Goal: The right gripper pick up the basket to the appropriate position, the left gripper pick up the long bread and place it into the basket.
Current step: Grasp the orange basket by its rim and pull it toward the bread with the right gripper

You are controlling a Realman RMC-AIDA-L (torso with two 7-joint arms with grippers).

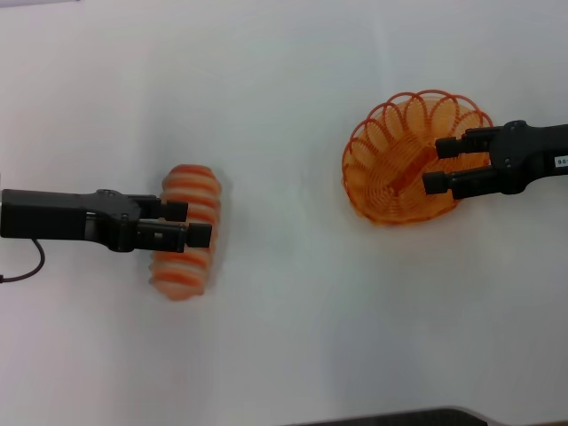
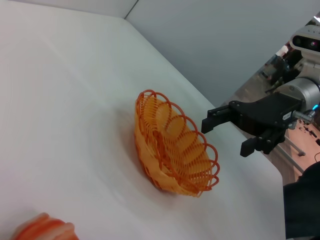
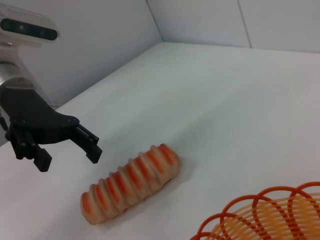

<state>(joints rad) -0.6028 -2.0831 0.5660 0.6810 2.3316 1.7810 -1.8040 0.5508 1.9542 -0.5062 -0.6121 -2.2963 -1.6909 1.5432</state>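
The long bread (image 1: 182, 271), ridged with orange and cream stripes, lies on the white table at the left. It also shows in the right wrist view (image 3: 130, 182). My left gripper (image 1: 188, 224) is open and hovers over the loaf's middle, holding nothing; the right wrist view shows this gripper (image 3: 70, 159) raised beside the bread. The orange wire basket (image 1: 390, 169) sits at the right and also shows in the left wrist view (image 2: 170, 145). My right gripper (image 1: 436, 165) is open at the basket's right rim, and the left wrist view shows the gripper (image 2: 225, 138) apart from the rim.
The white table (image 1: 293, 337) stretches between the bread and the basket. A dark edge (image 1: 399, 417) runs along the table's near side. Pale walls (image 3: 200, 20) stand behind the table.
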